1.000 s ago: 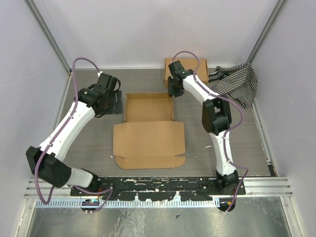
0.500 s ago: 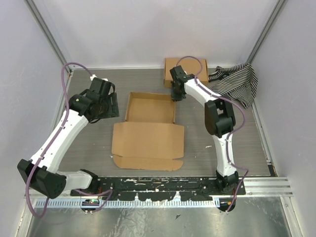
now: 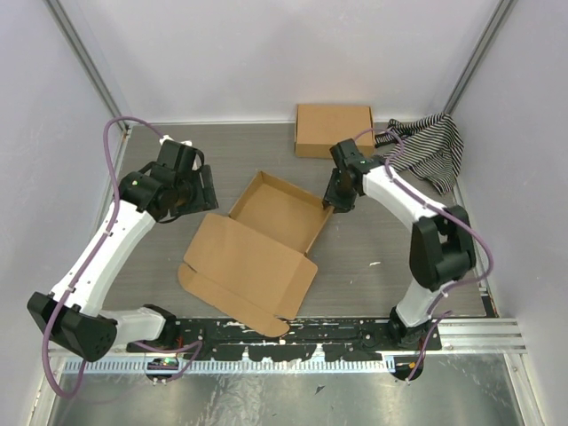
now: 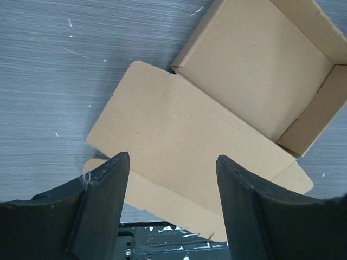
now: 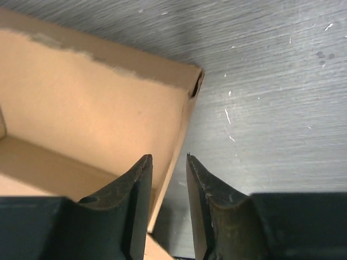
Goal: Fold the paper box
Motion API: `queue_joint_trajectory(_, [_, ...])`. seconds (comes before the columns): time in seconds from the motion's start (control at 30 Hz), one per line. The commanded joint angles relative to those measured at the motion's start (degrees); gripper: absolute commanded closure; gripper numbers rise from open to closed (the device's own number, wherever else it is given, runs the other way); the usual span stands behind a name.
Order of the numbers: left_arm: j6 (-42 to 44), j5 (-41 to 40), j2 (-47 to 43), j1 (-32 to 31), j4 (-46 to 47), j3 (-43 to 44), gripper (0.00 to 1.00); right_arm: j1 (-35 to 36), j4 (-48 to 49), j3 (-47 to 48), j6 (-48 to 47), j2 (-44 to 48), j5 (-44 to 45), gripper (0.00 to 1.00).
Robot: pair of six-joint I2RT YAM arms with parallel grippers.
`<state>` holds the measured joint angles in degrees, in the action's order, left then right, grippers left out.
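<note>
Pale, plain walls (image 3: 266, 53) are closing in the grey wood-grain table (image 3: 240, 146) on three sides, metal posts (image 3: 84, 58) are running up the back corners, and soft, even light is falling across its white-scuffed surface.

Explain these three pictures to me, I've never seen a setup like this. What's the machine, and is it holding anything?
These are two white robot arms bolted at the near edge of a grey table, each ending in a two-finger gripper. The wide picture comes from a fixed camera above and behind them. The two close-ups come from cameras on the wrists, so the black shapes at the bottom are each gripper's own fingers. On the table lies a half-folded paper box, walls up, lid flat. At the back sit a second cardboard box, already folded, and a striped cloth. The left gripper is open and holds nothing, left of the box. The right gripper has its fingers either side of one box wall; whether it pinches it, I can't tell.
</note>
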<state>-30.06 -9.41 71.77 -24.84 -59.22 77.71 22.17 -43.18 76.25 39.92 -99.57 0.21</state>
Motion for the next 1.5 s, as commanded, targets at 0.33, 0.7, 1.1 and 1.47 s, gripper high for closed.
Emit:
queue_joint_trajectory(0.33, [0.02, 15.58, -2.26, 0.14, 6.32, -5.74, 0.90, 0.81, 10.75, 18.92, -38.32, -6.40, -8.63, 0.47])
queue_joint_trajectory(0.7, [-3.56, 12.74, -6.55, 0.22, 7.21, -9.00, 0.27, 3.34, 8.93, 31.24, -41.00, -20.79, -14.97, 0.45])
queue_joint_trajectory(1.1, [-4.67, 10.30, -9.19, 0.19, 5.15, -9.92, 0.27, 8.01, 6.27, 34.73, -40.27, -27.05, -4.88, 0.50])
queue_joint_trajectory(1.47, [-6.29, 12.66, -9.57, 0.23, 6.00, -12.42, 0.29, 7.06, 5.63, 28.40, -31.09, -25.12, 5.14, 0.84])
